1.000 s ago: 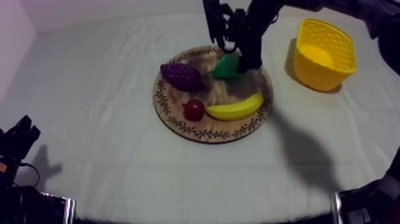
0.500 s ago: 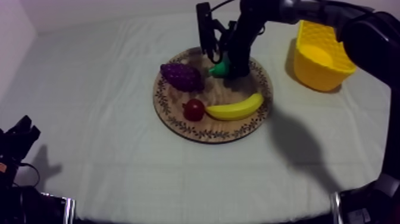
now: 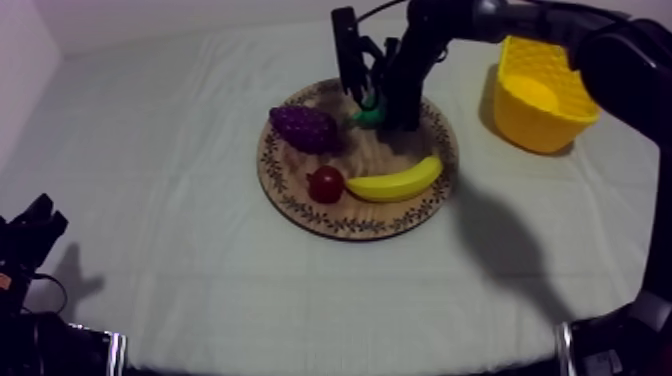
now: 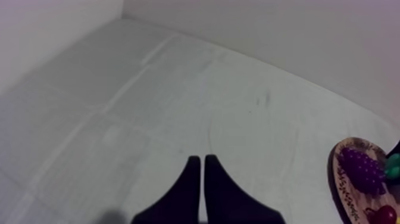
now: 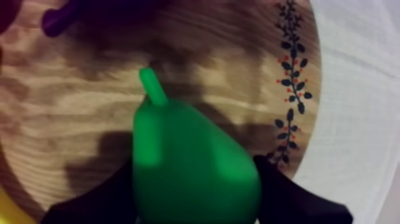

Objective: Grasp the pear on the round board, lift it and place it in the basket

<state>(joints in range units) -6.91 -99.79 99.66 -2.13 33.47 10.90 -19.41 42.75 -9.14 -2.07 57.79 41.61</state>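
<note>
Reaches in from the far right with the right claw, down over the far part of the wooden board. Grips the pear there: in the right wrist view, black fingers pressed to both flanks of the green body, stem pointing away from the claw, toward the grapes. Cannot tell whether the pear touches the wood or hangs just above it. Throws a dark shadow on the grain beside it.

Carried on the board besides the pear: the grapes at the far left, just left of the pear; the small red fruit near the middle; the banana across the near right, its left end just beside the small red fruit. The grapes and the banana's right end lie over the patterned rim.

At the far right of the desk, well apart from the board: the yellow basket, upright, mouth up, plain yellow floor and ribbed walls showing inside.

At the near left edge of the desk: the left claw, low, well apart from board and basket. In the left wrist view, its fingers together as a narrow wedge with no hold on anything, over the cloth, the board's rim and grapes off to the right.
</note>
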